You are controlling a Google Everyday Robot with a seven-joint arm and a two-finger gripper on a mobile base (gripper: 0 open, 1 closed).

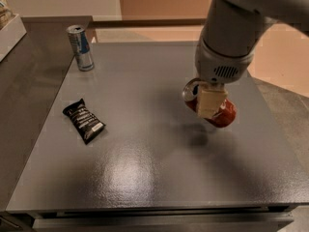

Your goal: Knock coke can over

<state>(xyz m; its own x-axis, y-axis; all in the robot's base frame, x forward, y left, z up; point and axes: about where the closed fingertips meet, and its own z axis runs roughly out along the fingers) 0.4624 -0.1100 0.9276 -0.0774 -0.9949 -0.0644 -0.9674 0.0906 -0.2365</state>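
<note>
With the tilted coke can (226, 116) above the counter, the end effector (211, 104) was at its side; whether it was open or clamped could not be told. One slim silver-and-blue can (80, 47) and one black snack packet (83, 120) sat well apart, to its left in the view, on the counter (145, 178).

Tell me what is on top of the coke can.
The pincer lies across the tilted coke can, covering its middle; the grey wrist hangs above it. Its silver top and red base show; the part behind the pincer is hidden.
</note>
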